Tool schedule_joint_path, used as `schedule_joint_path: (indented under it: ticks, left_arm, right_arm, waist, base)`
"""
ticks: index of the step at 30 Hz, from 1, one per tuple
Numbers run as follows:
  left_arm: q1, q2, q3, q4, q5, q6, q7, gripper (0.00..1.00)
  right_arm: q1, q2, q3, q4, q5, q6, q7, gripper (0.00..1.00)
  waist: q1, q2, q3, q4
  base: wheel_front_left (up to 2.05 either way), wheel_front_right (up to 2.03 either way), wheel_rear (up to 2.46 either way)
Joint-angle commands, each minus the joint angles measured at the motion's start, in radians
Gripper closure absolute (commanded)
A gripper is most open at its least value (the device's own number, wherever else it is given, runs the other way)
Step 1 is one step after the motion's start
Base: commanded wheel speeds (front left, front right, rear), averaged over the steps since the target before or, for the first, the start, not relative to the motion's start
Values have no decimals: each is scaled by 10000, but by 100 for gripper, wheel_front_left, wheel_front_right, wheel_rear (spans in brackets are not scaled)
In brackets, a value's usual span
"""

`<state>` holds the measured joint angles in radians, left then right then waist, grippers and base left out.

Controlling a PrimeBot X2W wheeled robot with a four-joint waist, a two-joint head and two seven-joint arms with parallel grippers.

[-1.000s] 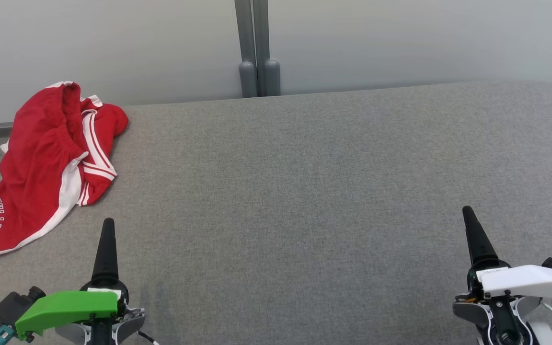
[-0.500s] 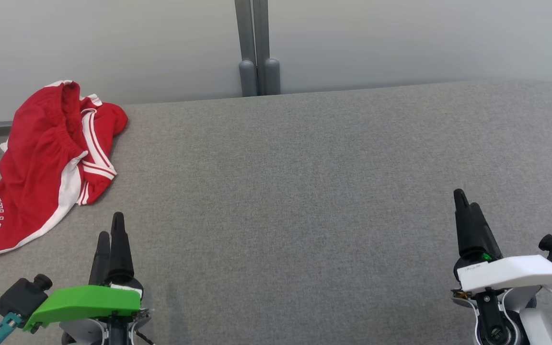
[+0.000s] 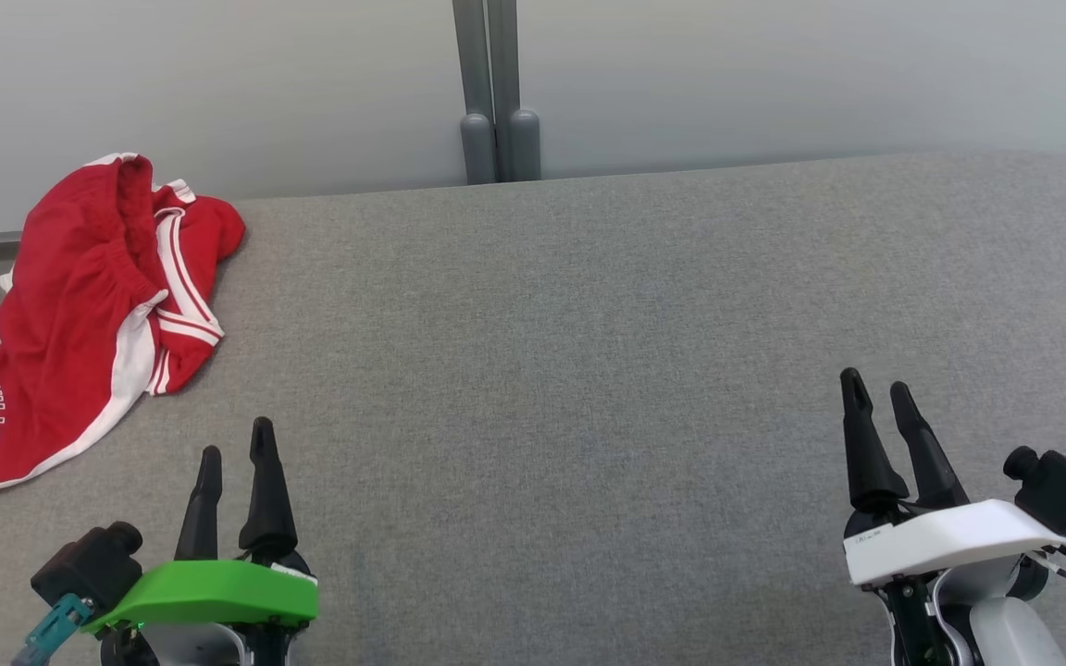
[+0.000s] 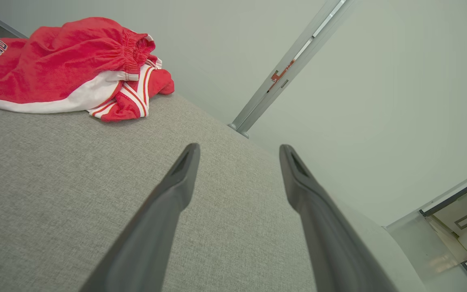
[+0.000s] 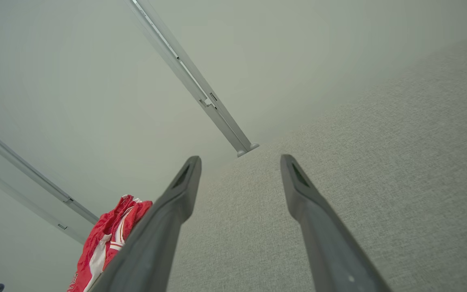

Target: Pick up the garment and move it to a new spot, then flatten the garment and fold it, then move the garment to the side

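The garment (image 3: 89, 314) is a crumpled pair of red shorts with white trim and lettering. It lies at the far left corner of the grey padded table (image 3: 588, 370), partly hanging over the left edge. The garment (image 4: 63, 65) also appears at the upper left of the left wrist view, and the garment (image 5: 108, 239) at the lower left of the right wrist view. My left gripper (image 3: 235, 444) hovers open near the front left, below the garment and apart from it. At the front right, my right gripper (image 3: 877, 388) stands open with nothing between its fingers.
A pale wall runs behind the table, with a grey vertical post (image 3: 494, 92) at its middle. The table's left edge lies under the garment.
Both grippers have rolled at the wrist, so that both fingers of each now show side by side. The left gripper has shifted slightly right, the right gripper slightly left. The garment has not moved.
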<state>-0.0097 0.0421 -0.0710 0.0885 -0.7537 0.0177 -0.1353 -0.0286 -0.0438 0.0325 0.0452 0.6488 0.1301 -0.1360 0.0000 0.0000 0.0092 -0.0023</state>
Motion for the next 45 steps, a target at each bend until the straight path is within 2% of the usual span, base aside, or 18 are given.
schedule_joint_path:
  ticks: [1, 20, 45]
  left_arm:
    - [36, 75, -50, -54, 375, 35, -117, 0]
    - [168, 93, -406, 315, 3141, 225, -577, 0]
    - [420, 107, -633, 396, 4947, 547, -1083, 0]
  right_arm:
    - [23, -58, 62, -137, -357, 6, -109, 0]
    - [94, -69, 599, 76, -3006, 7, -575, 0]
    - [158, -77, 821, 325, -5167, 7, -1084, 0]
  waist:
    - [0, 0, 6, -3]
    - [0, 0, 30, -19]
    - [0, 0, 52, 1]
  base:
    - [0, 0, 0]
    - [0, 0, 0]
    - [0, 0, 0]
